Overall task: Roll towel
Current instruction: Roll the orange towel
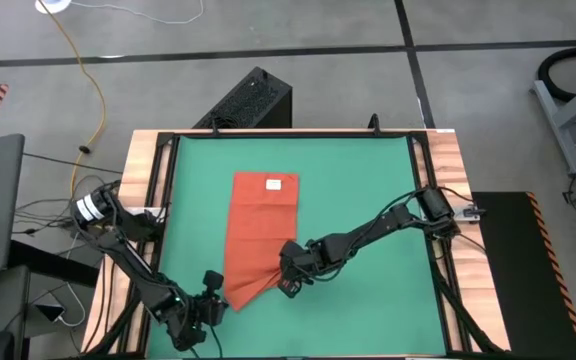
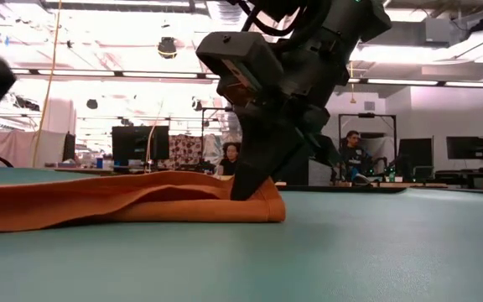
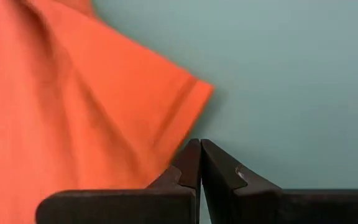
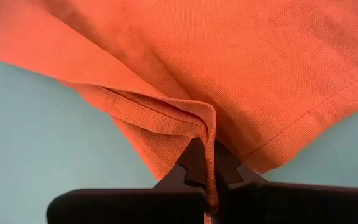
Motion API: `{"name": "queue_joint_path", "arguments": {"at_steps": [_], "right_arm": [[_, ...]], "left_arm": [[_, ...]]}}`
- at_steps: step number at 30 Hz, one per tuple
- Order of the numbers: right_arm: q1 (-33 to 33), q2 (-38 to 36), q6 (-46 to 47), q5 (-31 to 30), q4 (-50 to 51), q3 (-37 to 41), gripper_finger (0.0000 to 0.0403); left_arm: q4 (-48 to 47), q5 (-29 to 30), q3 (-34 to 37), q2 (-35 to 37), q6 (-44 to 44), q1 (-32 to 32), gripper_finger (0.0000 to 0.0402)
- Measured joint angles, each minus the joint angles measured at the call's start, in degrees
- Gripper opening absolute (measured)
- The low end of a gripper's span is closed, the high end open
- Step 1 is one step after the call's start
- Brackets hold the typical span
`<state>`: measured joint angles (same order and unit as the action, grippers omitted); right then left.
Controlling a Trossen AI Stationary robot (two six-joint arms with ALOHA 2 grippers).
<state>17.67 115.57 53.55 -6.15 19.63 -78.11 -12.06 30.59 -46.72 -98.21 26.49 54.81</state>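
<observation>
Orange-red towel [image 1: 258, 232] lies bunched, right claw [image 4: 208, 163] pinching its edge.

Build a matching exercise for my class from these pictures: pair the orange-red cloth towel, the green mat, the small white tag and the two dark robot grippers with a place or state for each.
Column one:
1. orange-red cloth towel
2. green mat
3. small white tag
4. right gripper
5. left gripper

Column two:
A. shut, empty, beside the towel's near corner
B. covers the table top under everything
C. sits at the towel's far edge
D. shut on a fold of the towel's edge
E. lies on the mat, bunched at its near end

Pairs: 1-E, 2-B, 3-C, 4-D, 5-A
</observation>
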Motion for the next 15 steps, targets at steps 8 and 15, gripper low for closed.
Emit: {"name": "queue_joint_path", "arguments": {"at_steps": [8, 15], "right_arm": [[0.0, 0.0, -1.1, -1.2, -0.6, 0.0, 0.0009], [0.4, 0.0, -1.4, -1.4, -0.9, 0.0, 0.0009]], "left_arm": [[3.7, 1.3, -0.2, -2.7, 0.0, -0.4, 0.0], [3.8, 6.9, -2.5, -2.7, -1.8, -0.4, 0.0]]}}
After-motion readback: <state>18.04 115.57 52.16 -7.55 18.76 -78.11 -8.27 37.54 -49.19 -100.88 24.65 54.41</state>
